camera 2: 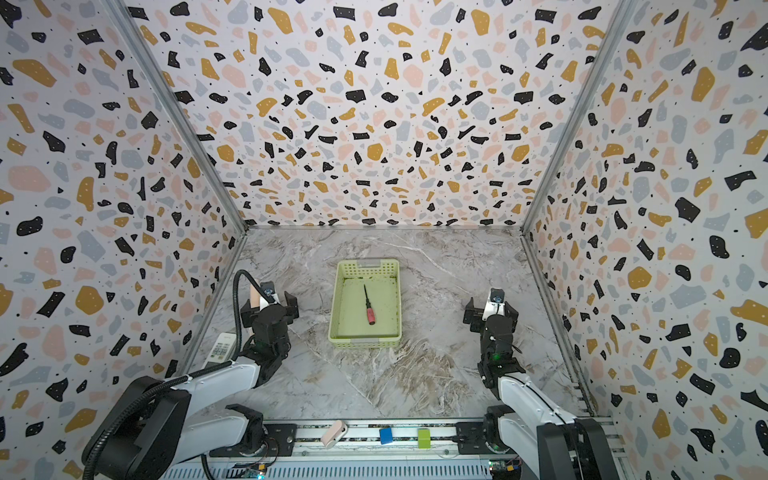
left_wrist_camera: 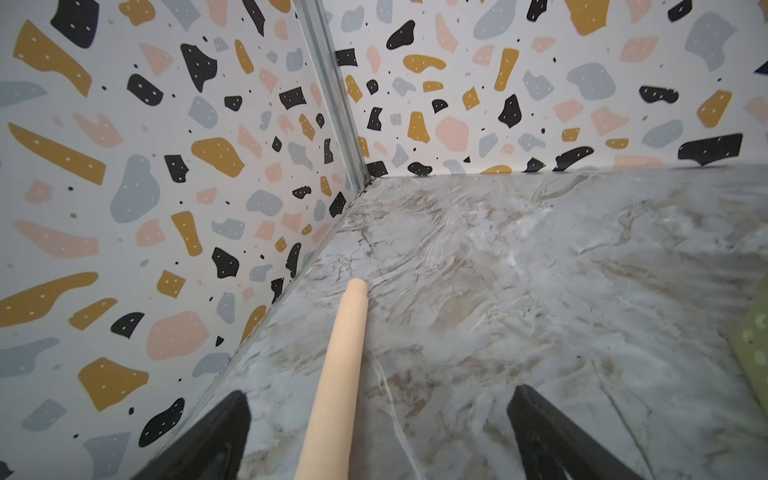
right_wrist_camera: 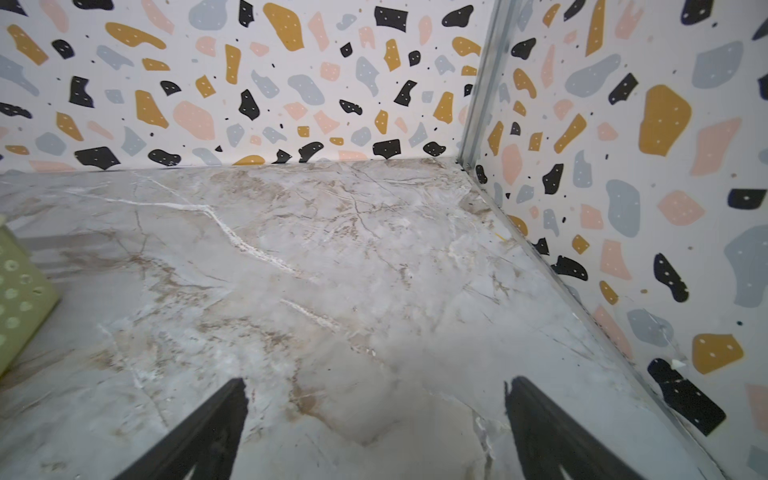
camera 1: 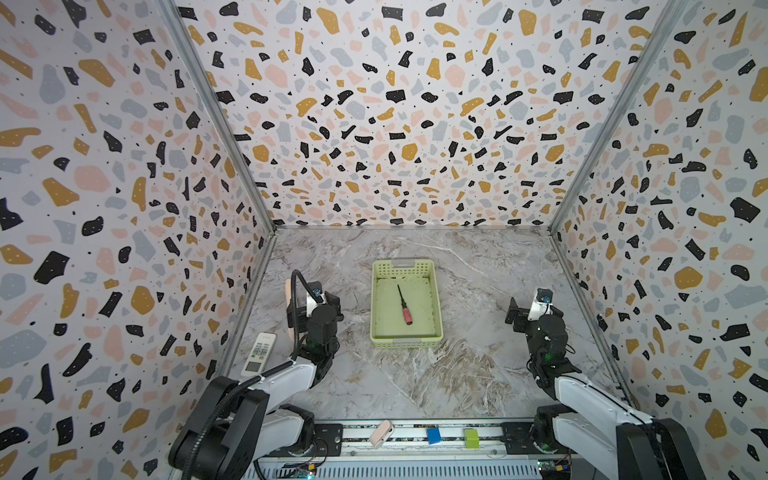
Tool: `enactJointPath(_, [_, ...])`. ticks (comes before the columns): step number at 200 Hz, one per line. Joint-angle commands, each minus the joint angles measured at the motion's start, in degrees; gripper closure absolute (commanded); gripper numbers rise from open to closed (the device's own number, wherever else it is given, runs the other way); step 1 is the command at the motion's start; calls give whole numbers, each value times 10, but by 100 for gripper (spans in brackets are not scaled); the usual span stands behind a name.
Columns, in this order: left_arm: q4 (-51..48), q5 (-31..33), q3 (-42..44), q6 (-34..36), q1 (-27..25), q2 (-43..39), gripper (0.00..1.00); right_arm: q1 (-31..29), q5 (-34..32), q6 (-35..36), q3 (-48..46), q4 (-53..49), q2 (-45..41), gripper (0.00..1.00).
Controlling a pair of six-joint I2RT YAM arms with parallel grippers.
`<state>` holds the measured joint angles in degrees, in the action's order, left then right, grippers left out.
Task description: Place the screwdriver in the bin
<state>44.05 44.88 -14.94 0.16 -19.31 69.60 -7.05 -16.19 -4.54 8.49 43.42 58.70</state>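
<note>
The screwdriver (camera 1: 404,306) (camera 2: 368,307), with a black shaft and red-pink handle, lies slanted on the floor of the pale yellow-green bin (camera 1: 405,341) (camera 2: 365,341) in the middle of the marble table. My left gripper (camera 1: 311,307) (camera 2: 270,305) (left_wrist_camera: 379,392) hovers left of the bin, open, its jaws wide apart. A pale wooden rod (left_wrist_camera: 340,361) (camera 1: 287,291) lies on the table below it, touching neither finger. My right gripper (camera 1: 536,309) (camera 2: 492,309) (right_wrist_camera: 376,380) stands right of the bin, open and empty. A corner of the bin (left_wrist_camera: 752,353) (right_wrist_camera: 16,299) shows in each wrist view.
A white remote control (camera 1: 259,353) (camera 2: 220,349) lies by the left wall beside the left arm. On the front rail sit a pink-white object (camera 1: 381,433), a blue block (camera 1: 433,435) and a green block (camera 1: 471,438). Patterned walls close in three sides.
</note>
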Motion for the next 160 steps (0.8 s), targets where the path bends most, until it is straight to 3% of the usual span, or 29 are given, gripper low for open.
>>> enactJointPath(1, [110,28,11,27,0,5,1,17,31,29,-7,159,44,1])
enactJointPath(37, [170,53,32,25,6,45,0,21,52,61,13,192,139,1])
enactJointPath(46, [186,62,33,24,8,53,0,22,67,63,30,159,144,1])
enactJointPath(83, [262,-2,54,9,35,92,1,31,111,44,55,166,181,1])
enactJointPath(127, [186,-112,21,-4,81,90,0,36,144,45,-8,379,270,1])
enactJointPath(160, [166,-190,10,-11,112,95,1,36,185,62,26,298,267,1])
